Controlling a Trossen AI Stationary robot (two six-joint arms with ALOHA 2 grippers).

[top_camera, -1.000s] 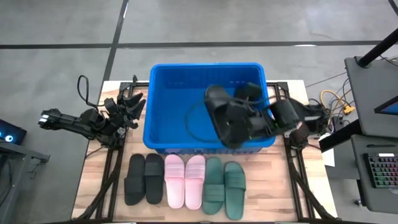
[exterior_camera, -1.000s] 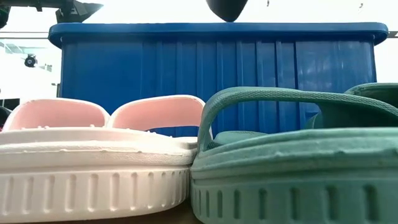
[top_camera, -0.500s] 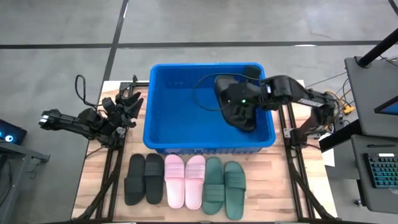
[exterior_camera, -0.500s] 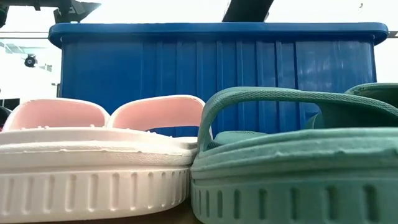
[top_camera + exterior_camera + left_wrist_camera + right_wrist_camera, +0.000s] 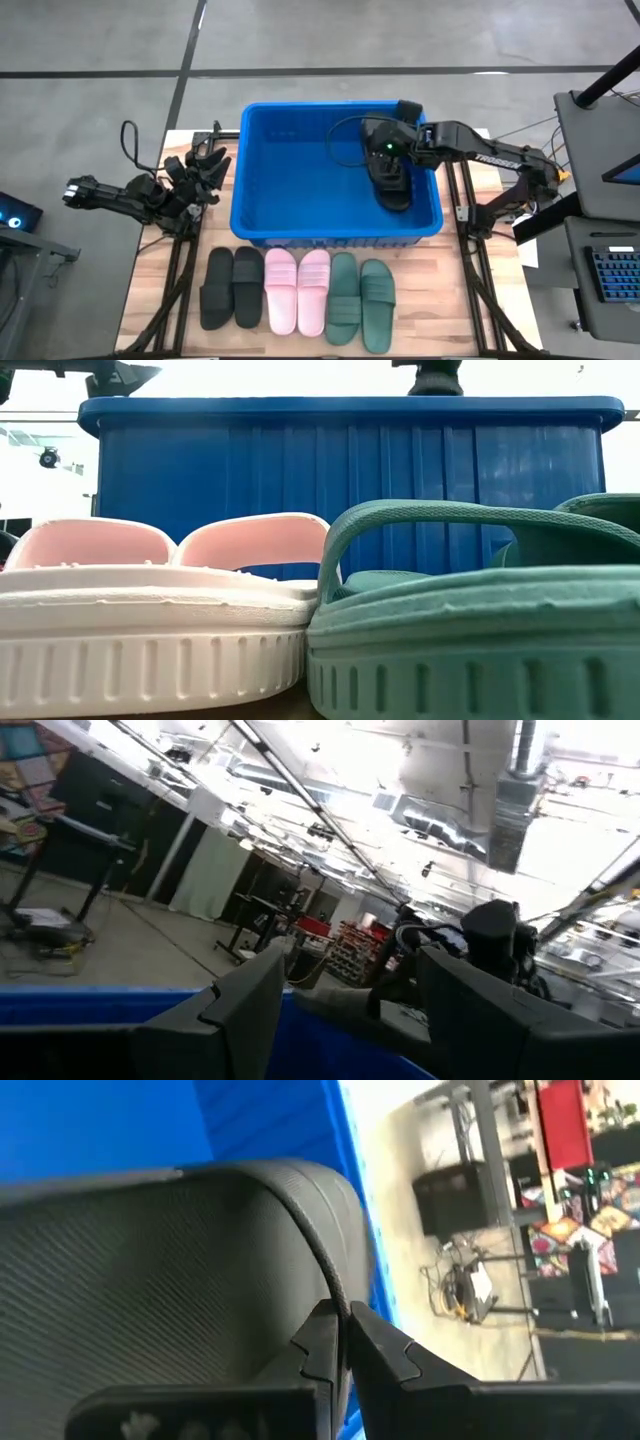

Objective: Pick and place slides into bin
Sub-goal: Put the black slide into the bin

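"TROSSEN" on right arm (image 5: 495, 158), blue bin (image 5: 262, 210)

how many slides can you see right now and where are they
7: six in a row on the table before the bin, black pair, pink pair, green pair; one black slide in the bin, held by the right end effector. Others may be hidden.

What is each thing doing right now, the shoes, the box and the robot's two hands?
black slide: inside the bin, pinched by its strap.
right hand: shut on the black slide, over the bin.
left hand: open, empty, waiting beside the bin.
bin: upright on the table.
six slides: lying flat in a row before the bin.
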